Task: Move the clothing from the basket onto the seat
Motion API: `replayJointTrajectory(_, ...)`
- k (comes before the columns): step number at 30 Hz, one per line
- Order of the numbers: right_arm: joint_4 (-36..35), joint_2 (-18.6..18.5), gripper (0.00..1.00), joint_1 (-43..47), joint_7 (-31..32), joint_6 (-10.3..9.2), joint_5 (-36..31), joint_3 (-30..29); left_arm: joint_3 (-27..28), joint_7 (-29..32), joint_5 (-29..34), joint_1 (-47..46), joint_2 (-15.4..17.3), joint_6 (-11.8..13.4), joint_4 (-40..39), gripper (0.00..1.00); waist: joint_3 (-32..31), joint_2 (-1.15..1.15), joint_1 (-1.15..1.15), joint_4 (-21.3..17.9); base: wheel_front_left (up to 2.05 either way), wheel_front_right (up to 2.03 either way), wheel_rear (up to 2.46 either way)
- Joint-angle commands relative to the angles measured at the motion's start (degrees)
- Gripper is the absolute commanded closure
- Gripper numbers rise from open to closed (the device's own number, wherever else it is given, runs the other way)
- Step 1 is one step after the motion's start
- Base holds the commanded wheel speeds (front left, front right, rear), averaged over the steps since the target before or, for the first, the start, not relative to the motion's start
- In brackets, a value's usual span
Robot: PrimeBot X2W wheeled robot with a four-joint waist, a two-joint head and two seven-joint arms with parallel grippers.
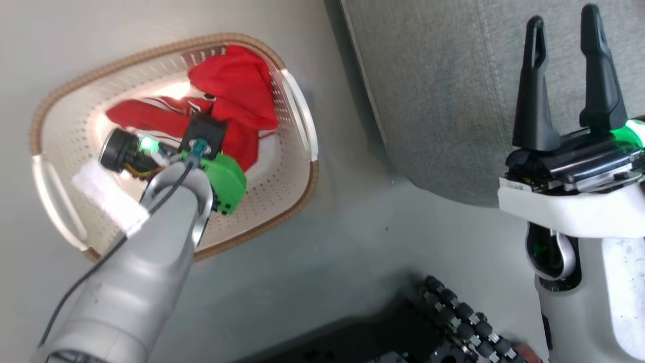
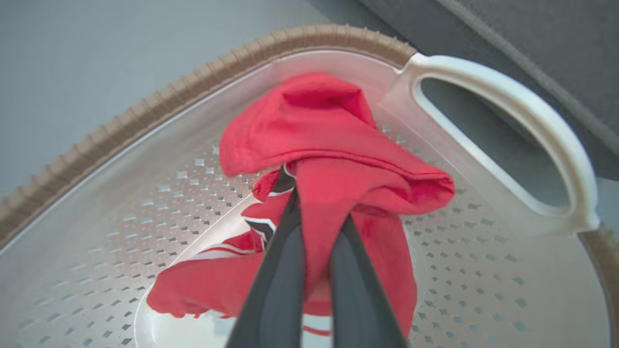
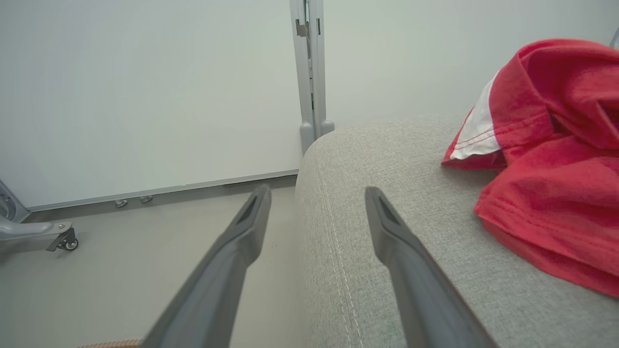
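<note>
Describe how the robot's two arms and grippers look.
The left gripper has two long, dark grey tapering fingers. Its forearm is rounded silver-grey, with a black cable running along it, a green plastic housing at the wrist and a green light. The right gripper has matching black fingers with slotted tips, on a black block with a green glowing band, above a white casing.

Red, white-striped clothing [image 2: 338,145]; brown-rimmed cream basket [image 1: 70,131]; light grey seat [image 1: 453,75].

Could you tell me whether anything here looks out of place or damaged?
Nothing stands out. One red garment lies crumpled in the basket, pinched by the left gripper; the other red garment lies bunched on the seat. No spill or damage shows.
</note>
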Motion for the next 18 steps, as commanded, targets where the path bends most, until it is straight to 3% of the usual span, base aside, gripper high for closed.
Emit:
replayJointTrajectory(1,0.5,-0.1,0.0,1.2,0.0,-0.1,-0.6,0.0,0.9,-0.2,-0.4,3.3,0.9,0.6,-2.6,1.0,-8.6,0.0,0.0,4.1,0.0,0.0,0.0)
replayJointTrajectory(18,6.6,-0.1,0.0,14.1,0.0,-0.1,-4.0,2.5,13.6,-0.2,0.9,29.6,-0.8,2.4,-30.1,1.0,-33.8,0.0,0.0,9.2,0.0,0.0,0.0)
